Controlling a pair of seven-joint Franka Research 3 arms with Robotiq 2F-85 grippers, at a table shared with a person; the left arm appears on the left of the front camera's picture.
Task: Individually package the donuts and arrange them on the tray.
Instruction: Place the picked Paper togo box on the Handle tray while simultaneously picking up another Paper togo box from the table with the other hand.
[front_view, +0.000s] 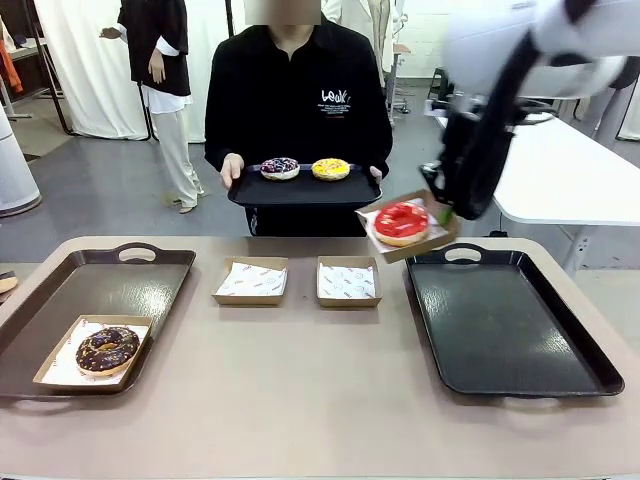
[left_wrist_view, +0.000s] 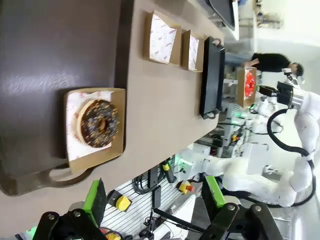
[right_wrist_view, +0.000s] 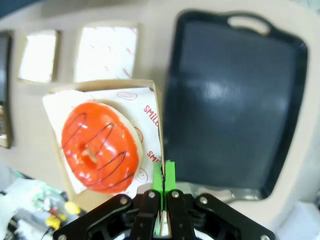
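My right gripper (front_view: 443, 212) is shut on the rim of a cardboard box (front_view: 438, 235) that holds the red donut (front_view: 402, 223), tilted in the air just beyond the black tray (front_view: 510, 320). In the right wrist view the shut gripper (right_wrist_view: 165, 175) pinches the box's edge beside the red donut (right_wrist_view: 100, 146), with the black tray (right_wrist_view: 235, 100) below. The chocolate donut (front_view: 107, 350) lies boxed on the brown tray (front_view: 90, 285). My left gripper (left_wrist_view: 154, 196) is open, raised off to the side of the chocolate donut (left_wrist_view: 99, 123). The person holds a tray (front_view: 300, 190) with the purple donut (front_view: 280, 167) and yellow donut (front_view: 331, 168).
Two empty paper-lined boxes (front_view: 251, 280) (front_view: 348, 281) sit side by side mid-table between the trays. The person stands at the far edge. A white table (front_view: 570, 180) stands behind at the right.
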